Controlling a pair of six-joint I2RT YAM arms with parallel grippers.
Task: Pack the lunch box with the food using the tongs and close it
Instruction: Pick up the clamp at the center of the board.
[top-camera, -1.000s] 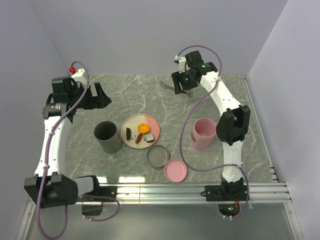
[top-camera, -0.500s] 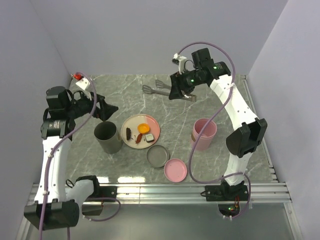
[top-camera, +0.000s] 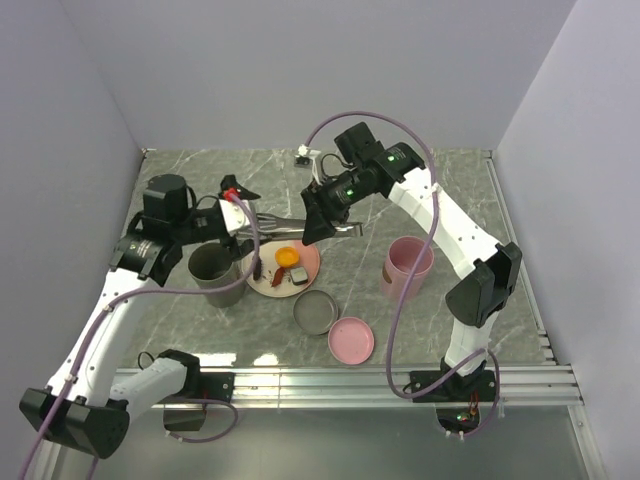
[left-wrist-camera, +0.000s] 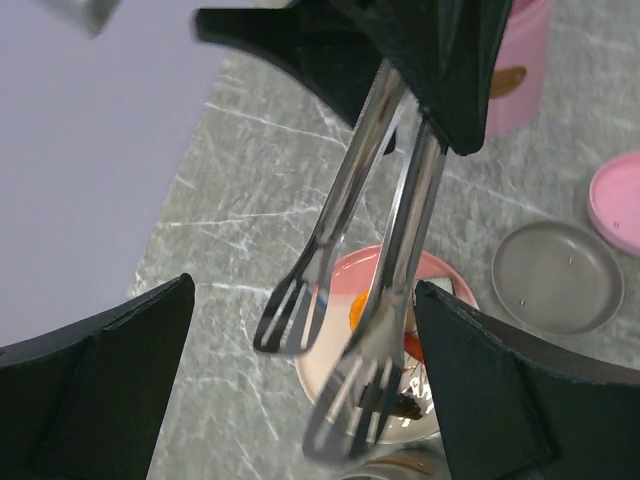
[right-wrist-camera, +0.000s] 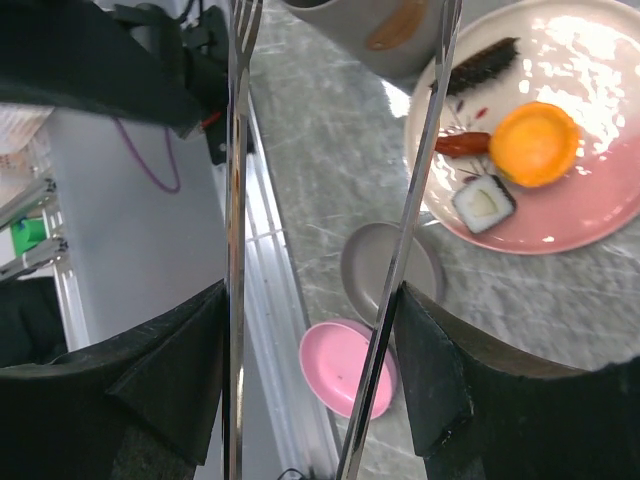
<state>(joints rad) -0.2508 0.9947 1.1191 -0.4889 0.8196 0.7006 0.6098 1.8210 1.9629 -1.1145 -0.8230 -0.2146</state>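
Observation:
My right gripper (top-camera: 318, 222) (right-wrist-camera: 312, 335) is part open around the silver tongs (top-camera: 290, 224) (right-wrist-camera: 420, 200), squeezing their two arms from outside and holding them level above the table. The tongs' slotted tips (left-wrist-camera: 345, 400) hang between the wide fingers of my open left gripper (top-camera: 244, 217) (left-wrist-camera: 300, 335), touching neither. Below them the cream-and-pink plate (top-camera: 308, 262) (right-wrist-camera: 580, 215) carries the food: an orange round (top-camera: 286, 257) (right-wrist-camera: 535, 143), a dark oblong (right-wrist-camera: 483, 60), a reddish piece (right-wrist-camera: 462, 143) and a pale square (right-wrist-camera: 483, 203). The lunch box stands open as a grey tub (top-camera: 213, 275) and a pink tub (top-camera: 407, 268).
A grey lid (top-camera: 316, 312) (left-wrist-camera: 555, 277) and a pink lid (top-camera: 351, 340) (right-wrist-camera: 345, 365) lie in front of the plate. A metal rail (top-camera: 380, 380) runs along the near table edge. Walls close in the back and both sides.
The right arm has swung the tongs from the back of the table forward and left to above the plate. The left arm has come in from the left wall to the tongs' tips.

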